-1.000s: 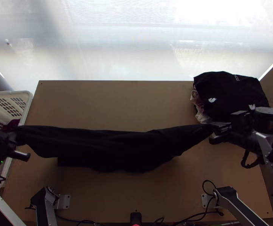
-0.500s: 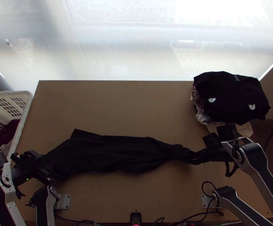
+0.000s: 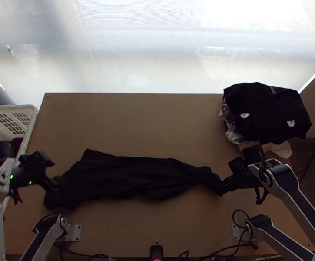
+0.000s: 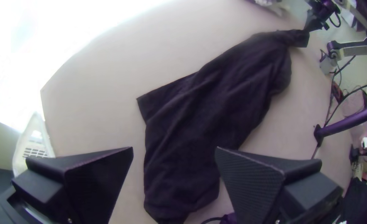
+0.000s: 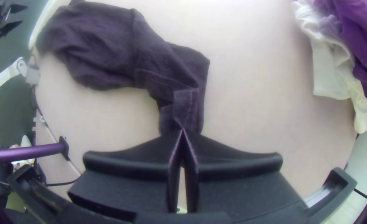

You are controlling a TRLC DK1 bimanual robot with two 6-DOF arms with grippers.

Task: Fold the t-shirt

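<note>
The black t-shirt [image 3: 127, 178] lies bunched in a long band across the table. At its left end is my left gripper [image 3: 53, 176]; in the left wrist view the left gripper [image 4: 174, 151] stands wide open above the dark cloth [image 4: 200, 112], with nothing between its fingers. My right gripper [image 3: 227, 185] is at the cloth's right end. In the right wrist view the right gripper [image 5: 183, 132] is shut on a stitched end of the t-shirt [image 5: 108, 49].
A pile of dark and pale clothes [image 3: 266, 113] lies at the table's back right corner. A white basket [image 3: 32, 117] with dark red cloth stands at the left edge. Bare tabletop [image 3: 131, 126] stretches behind the t-shirt.
The t-shirt has come down onto the table, nearer the front, and drawn together. My left gripper moved in, let go and shifted toward the back. My right gripper came inward and nearer the front with the cloth.
</note>
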